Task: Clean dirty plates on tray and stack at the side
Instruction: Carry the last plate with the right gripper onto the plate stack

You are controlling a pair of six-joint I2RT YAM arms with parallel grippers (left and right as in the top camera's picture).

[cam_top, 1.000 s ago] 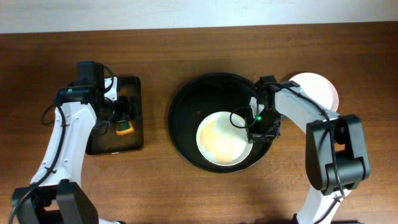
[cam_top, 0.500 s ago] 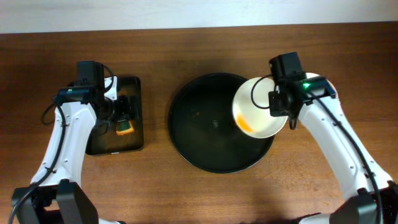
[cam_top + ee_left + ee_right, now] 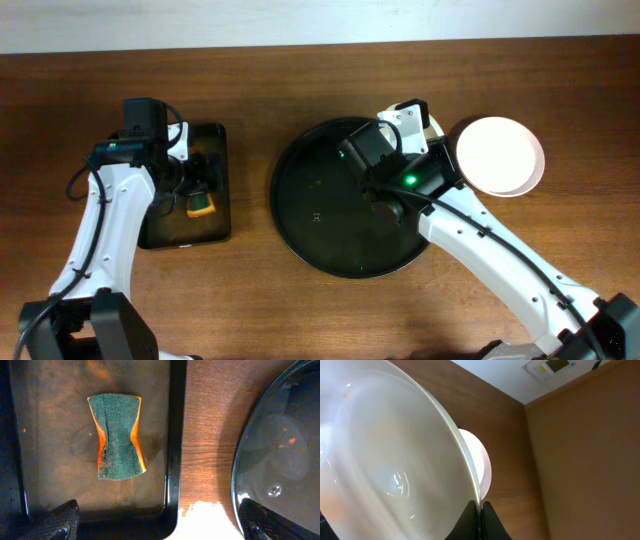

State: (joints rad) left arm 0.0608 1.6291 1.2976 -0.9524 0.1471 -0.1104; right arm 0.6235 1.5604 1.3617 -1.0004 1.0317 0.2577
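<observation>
My right gripper hovers over the far right part of the round black tray. It is shut on the rim of a white plate, which is tilted up on edge. The fingertips pinch the rim. In the overhead view this plate shows only as a narrow white shape. Another white plate lies on the wood table right of the tray, also seen in the right wrist view. I cannot tell if more lie under it. My left gripper is open and empty above the sponge tray.
A green-orange sponge lies on the small rectangular black tray at the left. The round tray holds no plates, only a few orange specks. Its rim shows at the right of the left wrist view.
My right gripper lifted the smeared plate off the round tray and carried it right. It has now swung back over the tray's far side with the plate tipped on edge. The left arm has not moved.
</observation>
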